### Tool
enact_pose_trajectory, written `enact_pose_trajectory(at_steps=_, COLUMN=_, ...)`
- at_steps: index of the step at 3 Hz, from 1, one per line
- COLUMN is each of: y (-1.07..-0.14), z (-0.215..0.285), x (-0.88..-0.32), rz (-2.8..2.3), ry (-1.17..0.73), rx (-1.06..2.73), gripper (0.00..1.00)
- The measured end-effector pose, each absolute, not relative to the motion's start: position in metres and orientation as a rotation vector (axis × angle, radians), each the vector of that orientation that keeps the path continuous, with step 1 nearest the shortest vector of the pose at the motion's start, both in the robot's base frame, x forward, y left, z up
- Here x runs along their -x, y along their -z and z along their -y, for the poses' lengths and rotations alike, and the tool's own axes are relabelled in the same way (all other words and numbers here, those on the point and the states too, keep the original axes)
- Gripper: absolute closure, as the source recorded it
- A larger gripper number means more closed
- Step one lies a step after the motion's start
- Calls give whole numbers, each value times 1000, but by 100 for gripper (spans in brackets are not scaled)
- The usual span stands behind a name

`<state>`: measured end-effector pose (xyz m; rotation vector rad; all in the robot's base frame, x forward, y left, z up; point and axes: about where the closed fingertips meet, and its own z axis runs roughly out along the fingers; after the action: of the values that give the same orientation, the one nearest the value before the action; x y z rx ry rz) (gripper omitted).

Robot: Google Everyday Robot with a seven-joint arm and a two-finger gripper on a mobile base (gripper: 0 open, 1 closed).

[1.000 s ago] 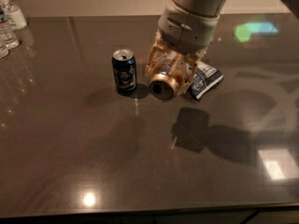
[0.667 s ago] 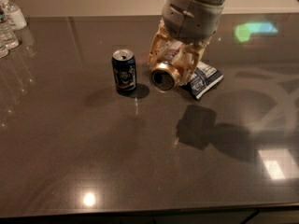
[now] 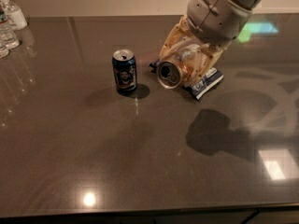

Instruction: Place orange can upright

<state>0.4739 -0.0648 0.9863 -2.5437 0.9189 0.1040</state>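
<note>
The orange can point(image 3: 172, 71) is held sideways in my gripper point(image 3: 180, 66), its silver top facing the camera. It hangs above the dark table point(image 3: 140, 162), right of the dark blue can point(image 3: 124, 71), which stands upright. The gripper's pale fingers point(image 3: 169, 41) are shut around the orange can's body. The arm reaches in from the upper right.
A blue and white snack packet point(image 3: 205, 82) lies on the table just behind and right of the gripper. Clear water bottles point(image 3: 9, 22) stand at the far left edge. The table's front edge runs along the bottom.
The gripper with the orange can has lifted and shifted slightly up and to the right. The blue can and the packet have not moved.
</note>
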Motion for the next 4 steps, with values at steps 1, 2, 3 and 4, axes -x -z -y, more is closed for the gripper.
enact_pose_trajectory(at_steps=1, y=-988, z=63, x=-476, rz=-918, ry=-92, rx=2533, gripper=100)
enact_pose_trajectory(at_steps=2, y=-986, z=62, x=-479, rz=-935, ry=-105, rx=2502, gripper=100)
enact_pose_trajectory(at_steps=3, y=-987, z=57, x=-468, rz=-977, ry=-139, rx=2407, gripper=100)
enact_pose_trajectory(at_steps=4, y=-994, z=50, x=-449, rz=-1027, ry=-177, rx=2280, gripper=100)
